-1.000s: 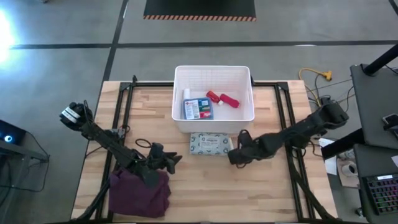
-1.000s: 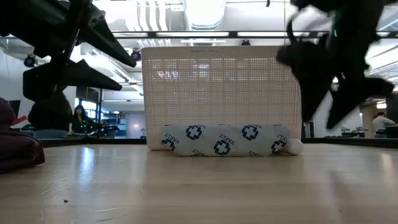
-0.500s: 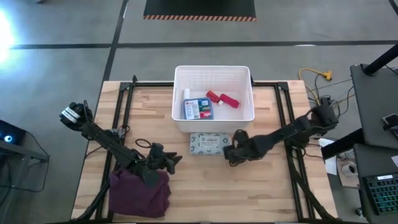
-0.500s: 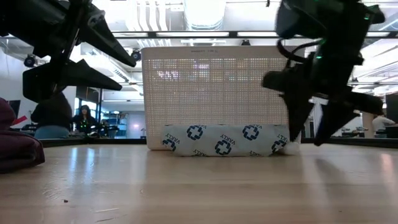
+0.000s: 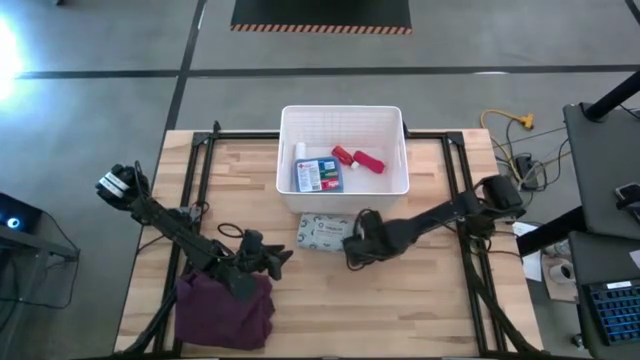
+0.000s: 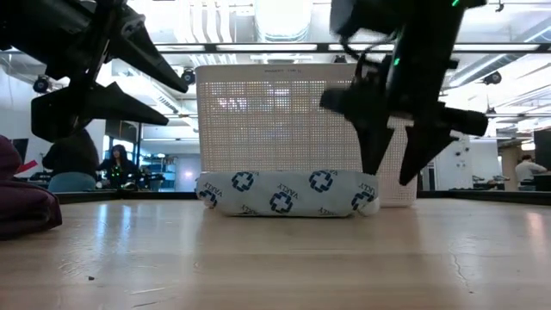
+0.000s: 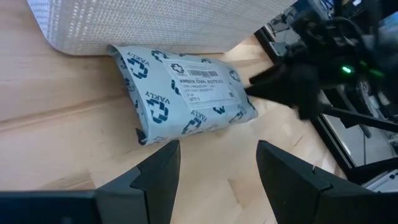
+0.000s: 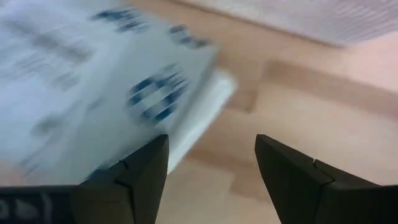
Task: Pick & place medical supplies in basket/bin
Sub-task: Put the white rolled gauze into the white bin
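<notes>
The grey-green flat packet (image 5: 322,232) with blue crosses lies flat on the table just near of the white slotted basket (image 5: 343,109). It also shows in the low view (image 6: 284,193) and in both wrist views (image 7: 186,93) (image 8: 93,81). My right gripper (image 5: 350,248) (image 6: 392,176) is open at the packet's right end. My left gripper (image 5: 282,258) (image 7: 217,146) is open and hovers left of the packet, by the maroon cloth. In the basket lie the blue first-aid box (image 5: 318,175), red items (image 5: 358,158) and a small white bottle (image 5: 299,150). My right gripper meets the packet's right end (image 7: 245,102) with one open finger (image 6: 372,164). It slants down from the table's right side. The other finger (image 6: 415,164) stands clear to the right. The packet stays flat on the table.
The folded maroon cloth (image 5: 225,310) lies at the near left, under my left arm. The basket's wall (image 6: 293,120) stands right behind the packet. Bare wood shows near of the packet and to its right. A black frame runs along the table's sides.
My right gripper has moved toward the table's left and come down to the packet's right end. The packet has slid a little to the left along the basket's near wall, staying flat. My left arm has kept still.
</notes>
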Controlling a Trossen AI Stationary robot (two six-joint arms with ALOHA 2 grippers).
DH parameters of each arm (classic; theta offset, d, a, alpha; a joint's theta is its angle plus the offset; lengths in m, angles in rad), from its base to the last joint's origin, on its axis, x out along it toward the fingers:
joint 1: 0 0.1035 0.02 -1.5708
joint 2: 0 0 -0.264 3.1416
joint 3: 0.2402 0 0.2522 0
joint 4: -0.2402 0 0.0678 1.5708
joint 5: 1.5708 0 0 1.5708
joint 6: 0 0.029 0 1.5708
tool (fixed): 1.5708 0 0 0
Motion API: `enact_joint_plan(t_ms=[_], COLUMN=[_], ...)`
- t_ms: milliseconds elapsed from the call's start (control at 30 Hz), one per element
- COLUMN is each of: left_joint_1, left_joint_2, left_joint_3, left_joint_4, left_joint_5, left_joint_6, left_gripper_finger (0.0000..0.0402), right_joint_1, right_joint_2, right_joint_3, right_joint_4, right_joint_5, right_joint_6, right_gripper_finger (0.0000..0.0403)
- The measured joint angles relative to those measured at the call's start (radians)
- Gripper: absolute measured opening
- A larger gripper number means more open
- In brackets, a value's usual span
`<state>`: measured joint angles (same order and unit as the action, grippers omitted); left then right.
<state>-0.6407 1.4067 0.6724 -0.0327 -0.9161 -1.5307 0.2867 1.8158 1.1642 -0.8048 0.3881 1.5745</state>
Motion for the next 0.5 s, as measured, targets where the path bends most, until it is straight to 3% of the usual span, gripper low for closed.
enact_joint_plan(t_ms=[133,300,500], left_joint_1=[0.0,0.0,0.0], left_joint_2=[0.0,0.0,0.0], left_joint_3=[0.0,0.0,0.0], left_joint_4=[0.0,0.001,0.003], left_joint_5=[0.001,0.002,0.007], left_joint_6=[0.001,0.002,0.002], left_gripper_finger=[0.0195,0.0195,0.0195], right_joint_1=[-0.03,-0.035,-0.046], right_joint_2=[0.021,0.027,0.01], right_joint_3=[-0.025,-0.064,-0.063], right_joint_4=[-0.005,0.054,0.131], right_joint_5=[-0.069,-0.074,-0.068], right_joint_6=[0.012,0.119,0.128], right_gripper_finger=[0.0227,0.0219,0.0208])
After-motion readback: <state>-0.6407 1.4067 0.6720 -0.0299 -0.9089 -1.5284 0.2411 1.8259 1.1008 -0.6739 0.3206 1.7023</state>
